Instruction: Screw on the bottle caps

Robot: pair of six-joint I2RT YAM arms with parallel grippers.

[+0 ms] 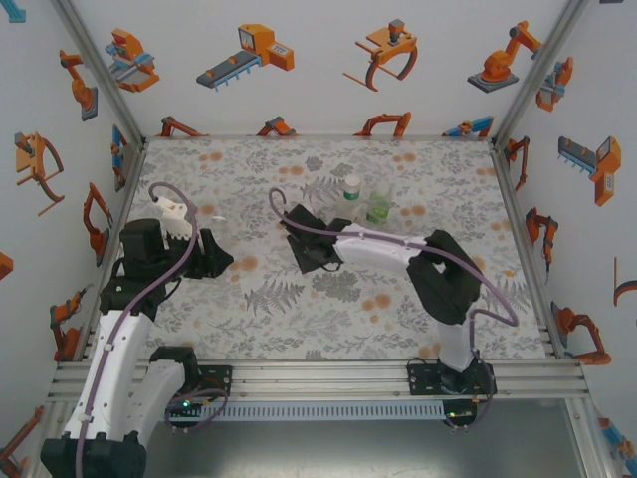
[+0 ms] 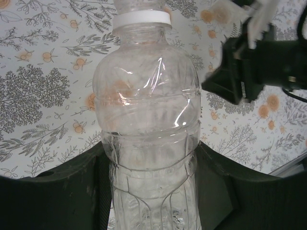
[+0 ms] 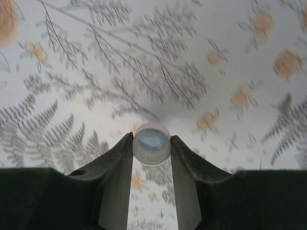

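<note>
The left hand (image 2: pixel 153 178) clamps a clear bottle (image 2: pixel 146 103); the right hand (image 3: pixel 151 140) pinches a white cap (image 3: pixel 151 143) between its fingertips (image 3: pixel 124 149).

White cap (image 3: pixel 151 143) in right tool (image 3: pixel 151 139), clear bottle (image 2: pixel 148 120) in left tool (image 2: pixel 149 160).

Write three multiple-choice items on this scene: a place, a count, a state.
1. Where is the white cap? A) on a shelf B) between the fingers of the right gripper C) inside a box
2. How many bottles stand at the table's far middle? A) one B) four C) two
3. What is the left gripper doing? A) gripping a clear bottle B) standing open C) gripping a cap
Key: 1 B, pinched at the fingertips; 2 C, a labelled bottle beside a green bottle; 3 A, bottle between its fingers.
</note>
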